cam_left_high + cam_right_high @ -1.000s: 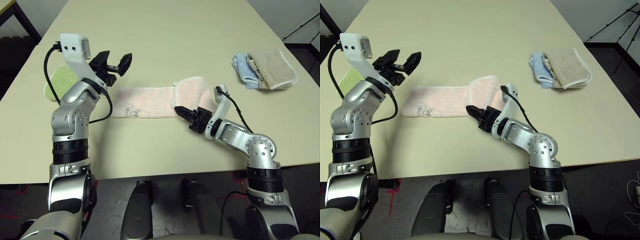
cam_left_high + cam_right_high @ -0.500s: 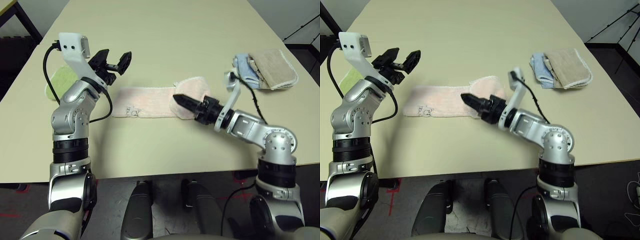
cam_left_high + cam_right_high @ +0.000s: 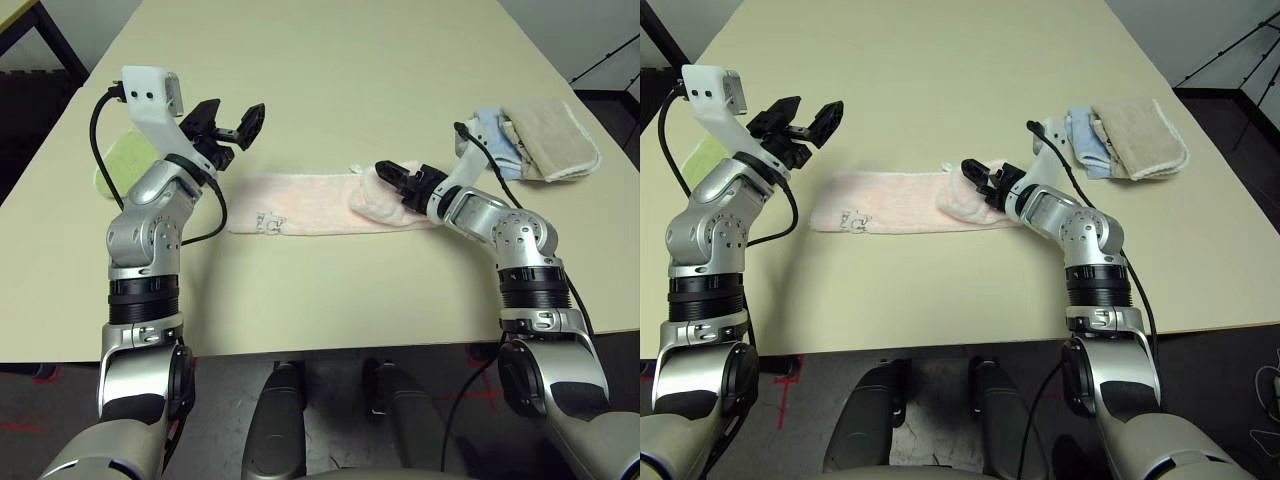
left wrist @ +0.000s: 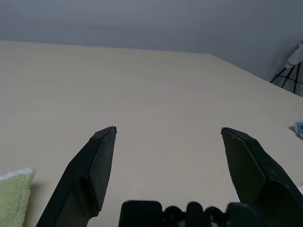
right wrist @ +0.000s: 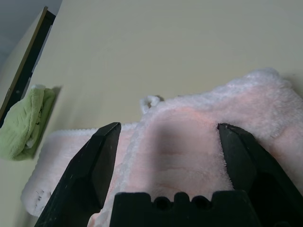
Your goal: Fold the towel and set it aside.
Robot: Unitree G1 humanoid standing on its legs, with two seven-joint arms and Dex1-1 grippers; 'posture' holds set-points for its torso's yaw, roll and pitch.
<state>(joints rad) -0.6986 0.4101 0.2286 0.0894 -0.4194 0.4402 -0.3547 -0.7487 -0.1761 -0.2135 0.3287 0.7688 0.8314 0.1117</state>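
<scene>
You're looking at the pale pink towel (image 3: 320, 203) lying stretched out as a long strip across the middle of the table (image 3: 330, 70), its right end doubled back over itself into a thicker lump, the dark logo (image 3: 266, 222) sitting near its left end. Your right gripper (image 3: 394, 174) is hovering low over that doubled end, pointing toward the left along the strip, with its fingers (image 5: 97, 163) spread wide and holding nothing; the folded pink layer is lying directly beneath and between them. Your left gripper (image 3: 231, 119) is hanging raised in the air beyond the towel's left end, well apart from it, jaws likewise spread and empty. A light green cloth (image 3: 120, 165) is sitting behind your left arm, and blue and beige folded cloths (image 3: 535, 140) are resting at the far right.
</scene>
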